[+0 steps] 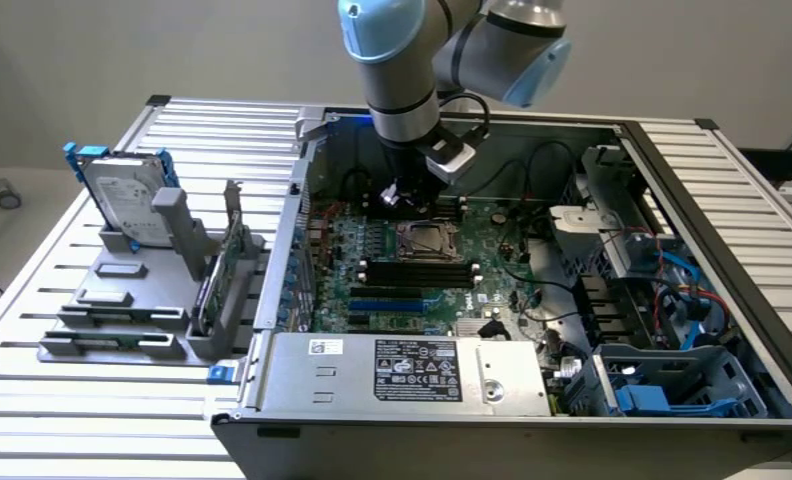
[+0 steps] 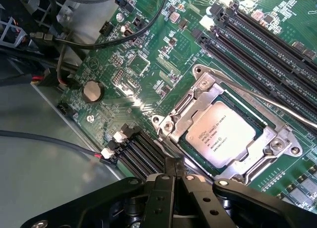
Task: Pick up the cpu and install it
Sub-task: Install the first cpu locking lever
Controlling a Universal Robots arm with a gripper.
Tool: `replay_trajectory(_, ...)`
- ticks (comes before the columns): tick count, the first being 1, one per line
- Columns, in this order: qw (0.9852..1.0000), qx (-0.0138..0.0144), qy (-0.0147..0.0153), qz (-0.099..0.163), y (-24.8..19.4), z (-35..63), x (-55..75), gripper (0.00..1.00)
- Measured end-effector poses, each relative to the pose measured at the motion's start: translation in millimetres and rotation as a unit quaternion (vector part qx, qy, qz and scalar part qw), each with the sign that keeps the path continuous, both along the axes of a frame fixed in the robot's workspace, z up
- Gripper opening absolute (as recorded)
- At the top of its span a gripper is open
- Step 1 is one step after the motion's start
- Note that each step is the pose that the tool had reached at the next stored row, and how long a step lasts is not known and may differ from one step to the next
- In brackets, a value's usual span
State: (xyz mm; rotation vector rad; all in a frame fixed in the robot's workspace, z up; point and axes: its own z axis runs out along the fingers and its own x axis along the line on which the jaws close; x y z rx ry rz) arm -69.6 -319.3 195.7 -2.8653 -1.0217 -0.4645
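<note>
cpu [image 2: 220, 134] seated in socket frame [image 2: 198, 96] on motherboard [image 2: 143, 59], memory slots [image 2: 257, 34] beside it

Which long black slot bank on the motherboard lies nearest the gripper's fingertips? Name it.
The short bank beside the white connectors, next to the shut gripper; the longer bank lies beyond the cpu.

Your exterior view looks down from high in front at the open computer case [image 1: 503, 300]. Your wrist view sits close above the motherboard [image 2: 148, 64]; both share its socket [image 2: 223, 134].
</note>
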Motion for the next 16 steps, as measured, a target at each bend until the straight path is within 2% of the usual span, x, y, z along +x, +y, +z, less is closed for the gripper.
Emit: replay_trajectory(16,1.0,0.0,0.0,0.0,0.6,0.0,-0.9,0.11)
